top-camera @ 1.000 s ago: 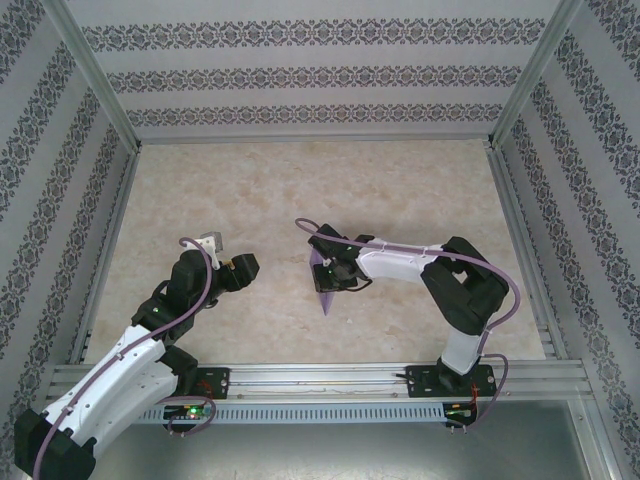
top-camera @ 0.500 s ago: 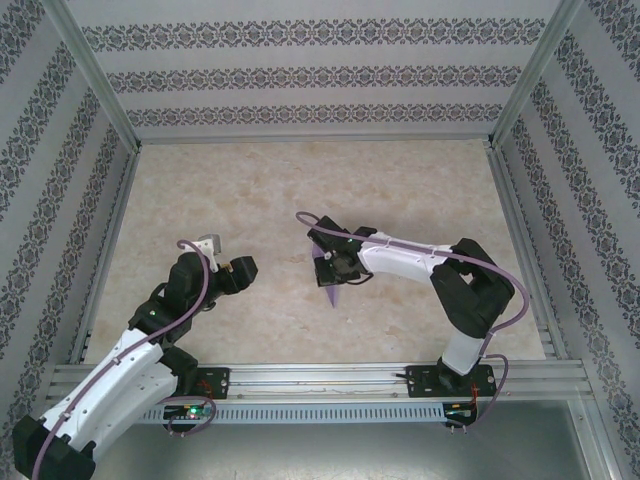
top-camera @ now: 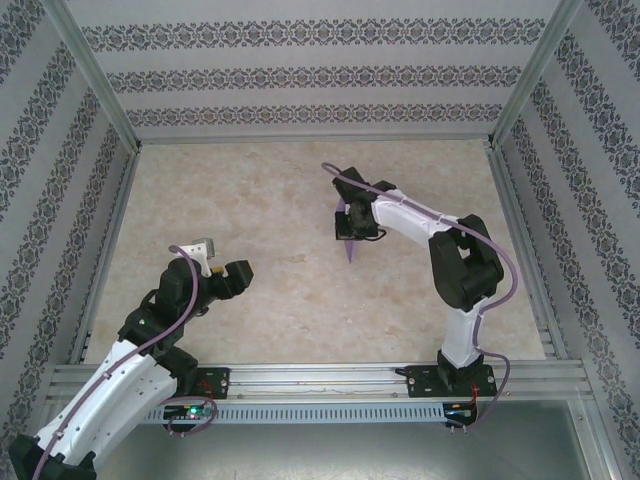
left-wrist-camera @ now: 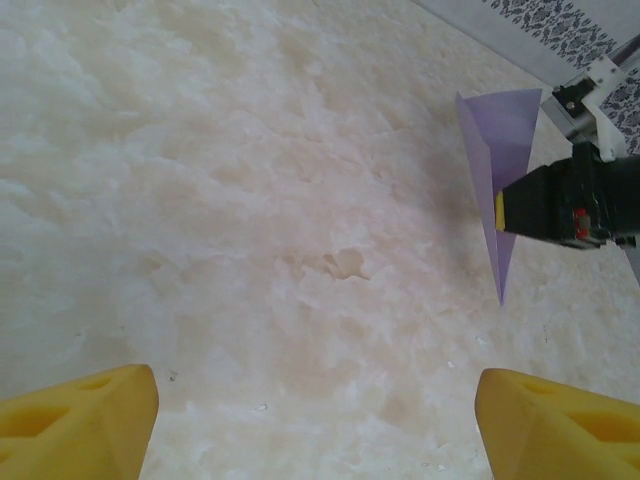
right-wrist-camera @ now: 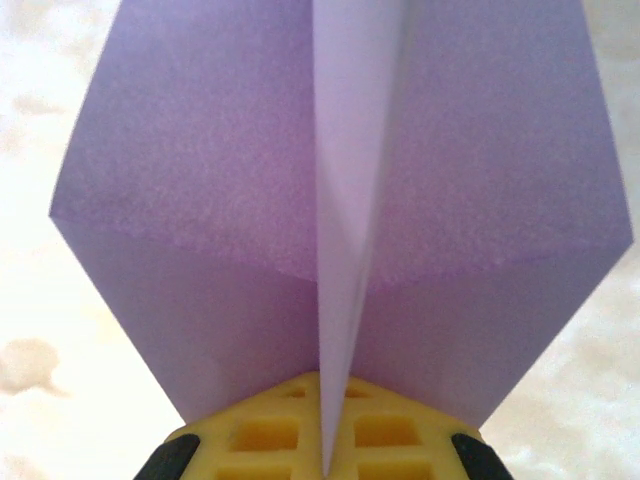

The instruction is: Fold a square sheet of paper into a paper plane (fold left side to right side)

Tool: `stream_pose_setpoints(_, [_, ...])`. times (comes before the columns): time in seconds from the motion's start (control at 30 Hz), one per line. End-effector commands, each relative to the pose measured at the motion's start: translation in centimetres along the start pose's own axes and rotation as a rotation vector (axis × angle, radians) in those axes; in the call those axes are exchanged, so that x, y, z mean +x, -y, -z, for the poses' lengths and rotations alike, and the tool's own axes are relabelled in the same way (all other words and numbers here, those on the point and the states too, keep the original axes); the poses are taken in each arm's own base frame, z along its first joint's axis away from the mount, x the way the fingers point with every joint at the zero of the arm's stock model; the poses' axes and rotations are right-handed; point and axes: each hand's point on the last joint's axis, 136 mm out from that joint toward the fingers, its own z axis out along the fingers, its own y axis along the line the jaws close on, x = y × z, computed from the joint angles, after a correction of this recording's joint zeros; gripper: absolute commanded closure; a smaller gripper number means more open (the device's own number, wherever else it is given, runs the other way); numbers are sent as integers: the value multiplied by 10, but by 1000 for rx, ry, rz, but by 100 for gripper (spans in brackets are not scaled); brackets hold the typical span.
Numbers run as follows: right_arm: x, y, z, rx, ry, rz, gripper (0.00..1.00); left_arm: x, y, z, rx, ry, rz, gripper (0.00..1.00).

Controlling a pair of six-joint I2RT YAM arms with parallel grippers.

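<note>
Paper plane (top-camera: 349, 247), lavender, centre-creased: pinched in the closed right jaws, nose toward the near side, right of centre over the worktop (top-camera: 230, 190). Left jaws: wide open, empty, near left.

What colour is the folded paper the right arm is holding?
The paper plane is plain lavender purple, unmarked; the right wrist view shows it best.
</note>
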Motion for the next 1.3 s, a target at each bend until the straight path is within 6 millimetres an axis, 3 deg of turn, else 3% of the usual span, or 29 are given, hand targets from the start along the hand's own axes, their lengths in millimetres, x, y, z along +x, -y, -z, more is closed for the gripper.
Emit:
stream_pose_setpoints(0.0, [-8, 14, -4, 41, -40, 10, 100, -5, 5, 6, 20, 4, -29, 13])
stream_pose_setpoints(0.3, [-26, 30, -22, 89, -72, -8, 100, -4, 11, 4, 53, -7, -60, 9])
stream_pose_setpoints(0.77, [-29, 34, -42, 101, -98, -32, 100, -1, 6, -2, 28, -32, -66, 8])
stream_pose_setpoints(1.27, [-21, 39, -55, 109, -113, -41, 75, -3, 6, -1, 21, -29, -64, 7])
